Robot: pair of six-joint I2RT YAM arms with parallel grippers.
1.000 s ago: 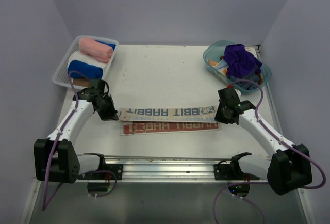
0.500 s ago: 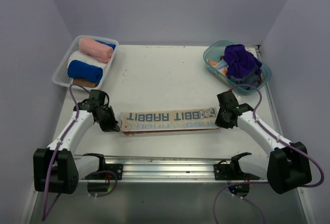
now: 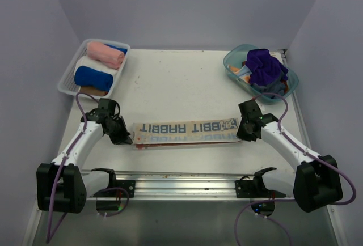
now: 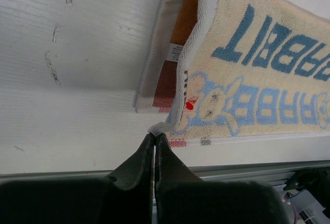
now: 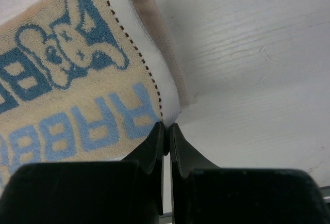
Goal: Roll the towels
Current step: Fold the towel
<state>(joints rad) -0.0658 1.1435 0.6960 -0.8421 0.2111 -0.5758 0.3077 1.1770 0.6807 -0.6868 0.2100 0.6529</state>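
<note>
Lying folded into a long cream strip just behind the front rail (image 3: 181,177), the RABBIT towel (image 3: 184,131) leaves open table (image 3: 181,81) beyond it. The left gripper (image 3: 126,138) and right gripper (image 3: 243,134) each pinch one end's near corner, blue lettering upward.

White table (image 3: 187,81), lilac walls (image 3: 187,8)
The plain walls closed in three sides of the scuffed painted tabletop; the light fell soft and even.
</note>
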